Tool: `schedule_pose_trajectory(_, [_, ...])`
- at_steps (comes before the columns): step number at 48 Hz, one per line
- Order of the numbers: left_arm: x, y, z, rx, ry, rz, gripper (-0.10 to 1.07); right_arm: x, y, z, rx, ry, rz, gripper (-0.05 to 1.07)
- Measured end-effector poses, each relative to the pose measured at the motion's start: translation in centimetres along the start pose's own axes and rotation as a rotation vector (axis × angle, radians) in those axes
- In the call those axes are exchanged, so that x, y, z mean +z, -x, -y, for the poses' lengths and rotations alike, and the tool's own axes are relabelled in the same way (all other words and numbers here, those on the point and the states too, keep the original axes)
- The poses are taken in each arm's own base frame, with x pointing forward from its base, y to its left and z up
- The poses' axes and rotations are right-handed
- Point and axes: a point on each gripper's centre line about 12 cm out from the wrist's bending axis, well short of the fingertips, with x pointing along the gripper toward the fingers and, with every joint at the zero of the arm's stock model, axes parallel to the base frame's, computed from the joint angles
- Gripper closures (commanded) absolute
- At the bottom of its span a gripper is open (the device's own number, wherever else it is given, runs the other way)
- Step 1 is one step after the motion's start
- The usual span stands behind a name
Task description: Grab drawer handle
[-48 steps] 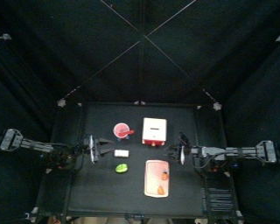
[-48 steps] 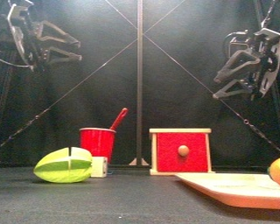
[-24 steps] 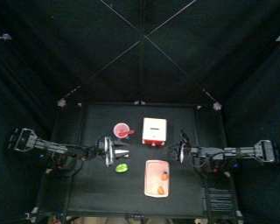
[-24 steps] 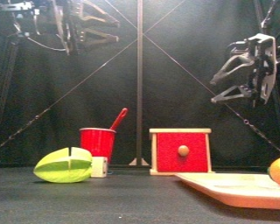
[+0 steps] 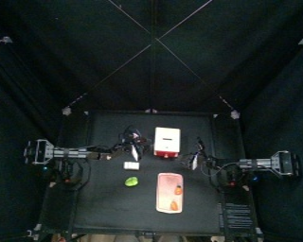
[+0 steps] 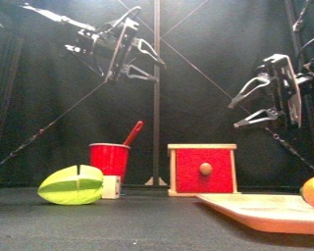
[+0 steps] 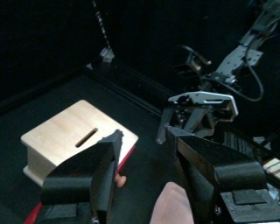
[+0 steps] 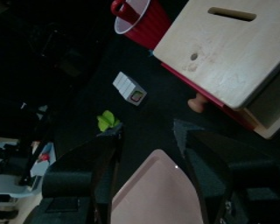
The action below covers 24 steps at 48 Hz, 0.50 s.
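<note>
1. Both sets of fingers stand wide apart and hold nothing: left gripper (image 6: 130,49) and right gripper (image 6: 258,98) hang high over the table.
2. Over the last second my left arm has swung in from 9 o'clock toward centre, now above the red cup (image 6: 110,158); I judge this the approach, nothing gripped yet.
3. At table centre sits the drawer (image 6: 202,169), its knob (image 6: 206,169) facing 6 o'clock.
4. Between knob and front edge I see little free room; the pink tray (image 6: 258,208) crowds 6 o'clock.

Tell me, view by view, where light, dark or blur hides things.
Top view: the table is dim and things are tiny. Front view: the drawer is bright and sharp against dark curtains. Left wrist view: its own jaws look soft. Right wrist view: the far floor is black.
</note>
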Motion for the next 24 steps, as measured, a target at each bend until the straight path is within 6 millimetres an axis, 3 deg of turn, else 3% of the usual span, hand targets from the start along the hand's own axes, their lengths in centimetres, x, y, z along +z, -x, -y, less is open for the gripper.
schedule_pose_trajectory(11, [-1.3,-3.8,-1.4,0.023,-0.001,-0.109,0.16,-0.4,-0.3,0.3,-0.012,0.026,-0.021,0.18])
schedule_pose_trajectory(24, [-1.4,-6.7,-1.4,0.017,-0.008,-0.14,0.16,-0.6,-0.3,0.4,-0.012,0.039,-0.032,0.18])
